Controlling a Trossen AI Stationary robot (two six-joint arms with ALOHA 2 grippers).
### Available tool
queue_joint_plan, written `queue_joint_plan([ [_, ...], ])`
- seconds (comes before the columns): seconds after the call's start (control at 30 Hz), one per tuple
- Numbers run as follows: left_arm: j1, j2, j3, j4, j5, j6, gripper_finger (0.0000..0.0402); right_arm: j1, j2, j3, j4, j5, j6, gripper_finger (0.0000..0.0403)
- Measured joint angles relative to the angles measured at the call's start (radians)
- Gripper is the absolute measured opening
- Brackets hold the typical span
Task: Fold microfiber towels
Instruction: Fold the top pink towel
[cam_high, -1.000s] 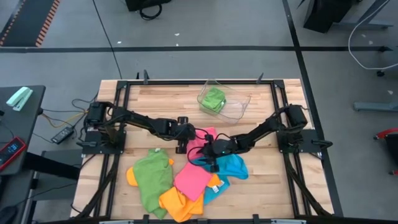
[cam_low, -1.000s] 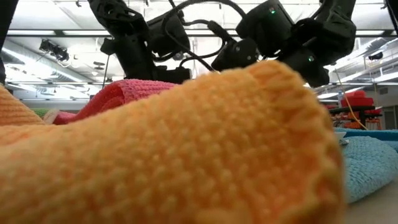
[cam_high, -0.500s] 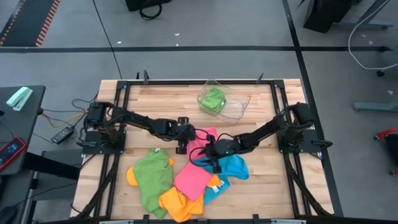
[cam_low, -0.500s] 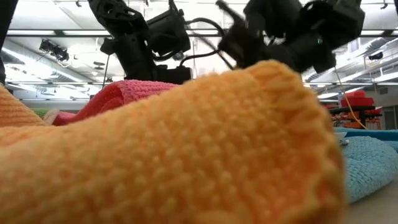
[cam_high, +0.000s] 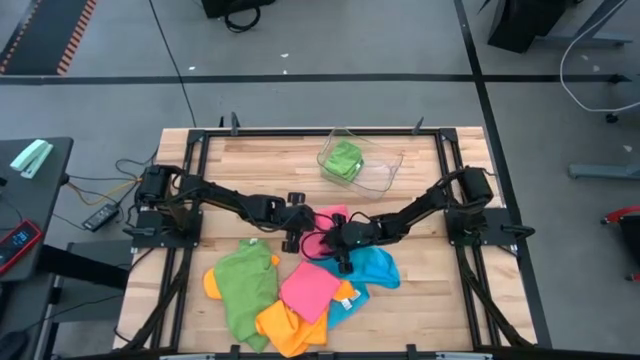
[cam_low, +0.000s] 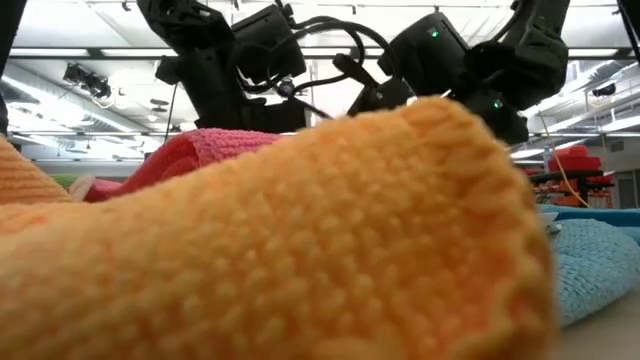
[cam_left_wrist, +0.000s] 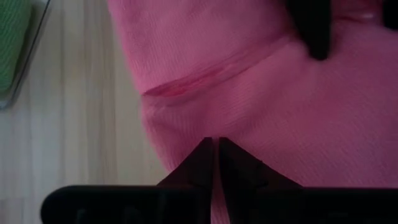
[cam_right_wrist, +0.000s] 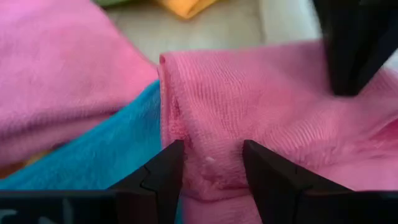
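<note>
A pink microfiber towel (cam_high: 326, 226) lies bunched at the table's middle, its near part resting on a sky-blue towel (cam_high: 372, 268). My left gripper (cam_high: 306, 228) is shut over its left side, and my right gripper (cam_high: 336, 243) is part open on its right side. Nearer the front edge lie a second pink towel (cam_high: 310, 288), a green one (cam_high: 245, 285) and an orange one (cam_high: 285, 325). The orange towel (cam_low: 300, 230) fills the low view and hides both gripper tips there. My left gripper is just over the pink towel close to its edge (cam_left_wrist: 205, 134), with two fingers that stand almost together. They slant down from the table's left. The cloth lies slack on the table around them. My right gripper has a raised, bunched fold of the pink towel (cam_right_wrist: 208, 155) between its two fingers (cam_right_wrist: 165, 171), several layers thick. It comes slanting down from the table's right. The fold stands up above the sky-blue towel (cam_right_wrist: 93, 155).
A clear plastic tray (cam_high: 385, 170) with a folded green towel (cam_high: 343, 160) stands at the far middle of the wooden table (cam_high: 260, 165). Bare wood lies along the far edge and at the right. Black frame rails run down both sides.
My right arm has swung a little toward the table's right edge and come back, its fingers staying on the pink towel. The pink towel is bunched a little tighter between the two grippers.
</note>
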Motion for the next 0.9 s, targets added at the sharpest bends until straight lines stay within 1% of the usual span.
queue_joint_plan([
  [0.27, 0.009, 0.000, 0.000, 0.001, 0.000, 0.018, 0.0031, 0.018, -0.002, 0.001, -0.019, -0.009, 0.010, 0.0176],
  [0.43, -0.032, -0.035, 0.001, -0.011, -0.002, 0.144, 0.0026, 0.018, -0.002, 0.001, -0.021, -0.010, 0.010, 0.0176],
  [0.53, -0.067, -0.072, 0.001, -0.025, -0.004, 0.214, 0.0034, 0.018, -0.002, 0.001, -0.021, -0.008, 0.003, 0.0176],
  [0.67, -0.119, -0.106, 0.001, -0.059, -0.017, 0.297, 0.0066, 0.019, -0.002, 0.001, -0.021, -0.001, -0.004, 0.0176],
  [0.77, -0.155, -0.103, 0.001, -0.100, -0.019, 0.314, 0.0109, 0.019, -0.002, 0.000, -0.015, -0.001, -0.011, 0.0176],
  [0.9, -0.187, -0.068, 0.001, -0.123, -0.035, 0.314, 0.0169, 0.019, -0.004, 0.000, -0.012, 0.002, -0.017, 0.0176],
])
